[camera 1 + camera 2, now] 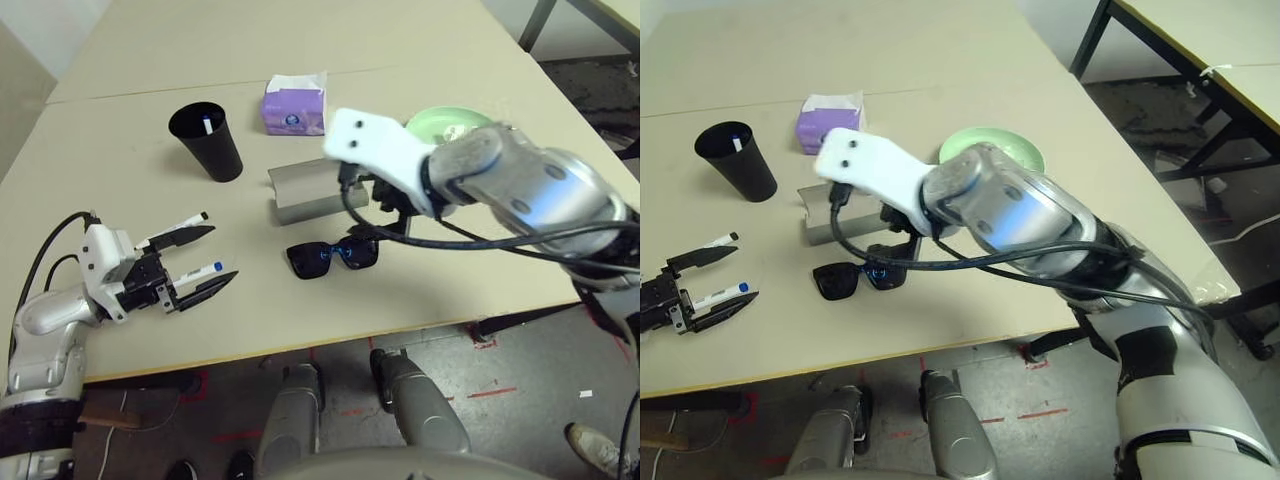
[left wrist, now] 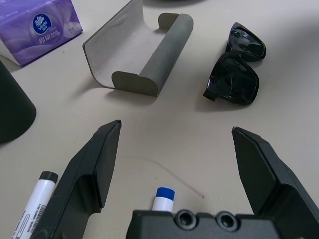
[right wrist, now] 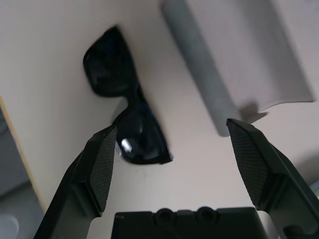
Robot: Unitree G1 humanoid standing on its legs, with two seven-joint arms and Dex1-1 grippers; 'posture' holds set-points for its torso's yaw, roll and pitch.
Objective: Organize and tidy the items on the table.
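My left gripper [image 2: 175, 130] is open low over the table [image 1: 450, 290], near its front left edge. The blue-capped marker [image 2: 162, 196] lies between its fingers, and the black-capped marker [image 2: 42, 186] lies just outside one finger. My right gripper [image 3: 170, 128] hangs open above the black sunglasses [image 3: 127, 127], which lie folded beside the open grey glasses case [image 1: 305, 190]. Behind them stand the black cup [image 1: 207, 140], with a white pen-like thing inside, and the purple tissue box [image 1: 294, 105]. The green plate [image 1: 1015, 145] sits behind my right forearm.
The table's front edge runs just below the sunglasses and the left gripper. A dark-legged second table [image 1: 1200, 60] stands at the far right, with floor and cables between. A shoe [image 1: 592, 445] is on the floor at the lower right.
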